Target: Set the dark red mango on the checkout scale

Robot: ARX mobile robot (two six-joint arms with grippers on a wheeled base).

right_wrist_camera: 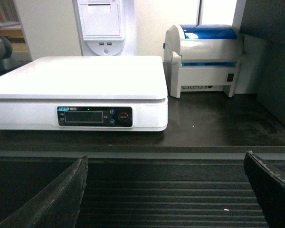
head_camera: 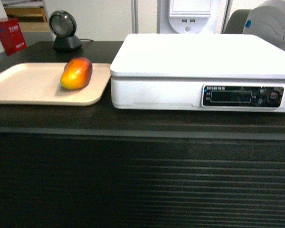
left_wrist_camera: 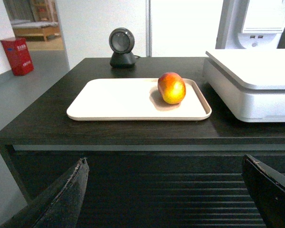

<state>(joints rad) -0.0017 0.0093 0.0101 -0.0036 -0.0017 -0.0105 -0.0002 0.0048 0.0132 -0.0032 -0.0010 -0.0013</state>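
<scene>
Head view: smooth red-orange oval mango (head_camera: pixel 76 73) sits on flat beige tray (head_camera: pixel 23 83) beside boxy white scale (head_camera: pixel 199 71), both pincers wide, empty; round fruit may roll if pinched off-centre.

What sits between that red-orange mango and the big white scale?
Only the raised right rim of the flat beige tray separates the red-orange mango from the white box-shaped scale. The left wrist view shows it best.
</scene>
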